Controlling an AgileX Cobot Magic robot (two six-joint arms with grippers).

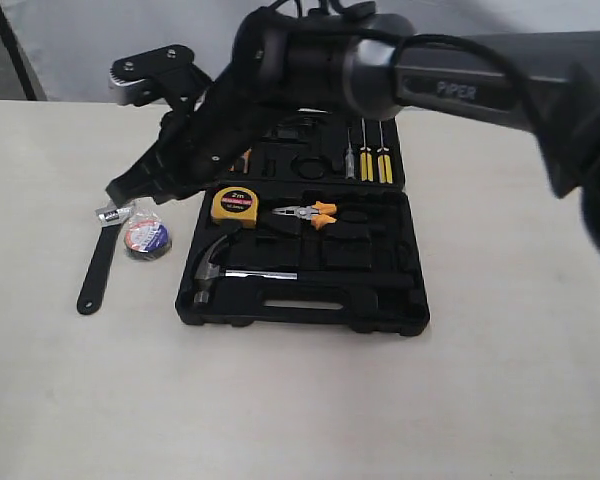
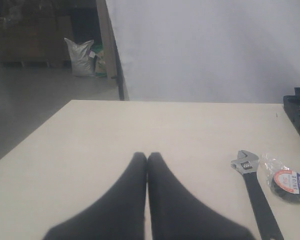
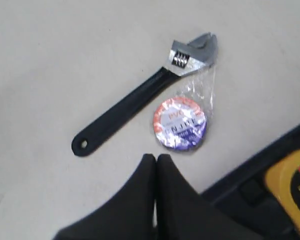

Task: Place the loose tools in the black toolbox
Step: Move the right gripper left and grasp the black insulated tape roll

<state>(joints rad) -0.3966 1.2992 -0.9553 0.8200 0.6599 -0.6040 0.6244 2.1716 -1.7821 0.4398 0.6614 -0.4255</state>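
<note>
The black toolbox [image 1: 310, 305] lies open in the middle of the table. The claw hammer [image 1: 216, 268] lies in its front half. Left of the box, on the table, are the black adjustable wrench [image 1: 98, 262] [image 3: 132, 102] [image 2: 254, 192] and the small tape roll [image 1: 146, 238] [image 3: 180, 124] [image 2: 289, 183] in clear wrap. My right gripper [image 3: 156, 157] [image 1: 118, 190] reaches across the box, shut and empty, just above the roll and the wrench head. My left gripper [image 2: 147, 156] is shut and empty over bare table, away from the wrench. It does not show in the exterior view.
A yellow tape measure [image 1: 234, 205] [image 3: 290, 187], orange-handled pliers [image 1: 307, 213] and yellow-handled screwdrivers [image 1: 366, 160] sit in the toolbox. The right arm [image 1: 460, 90] hangs over the box's back half. In the left wrist view the table's far edge [image 2: 175, 101] meets a grey wall.
</note>
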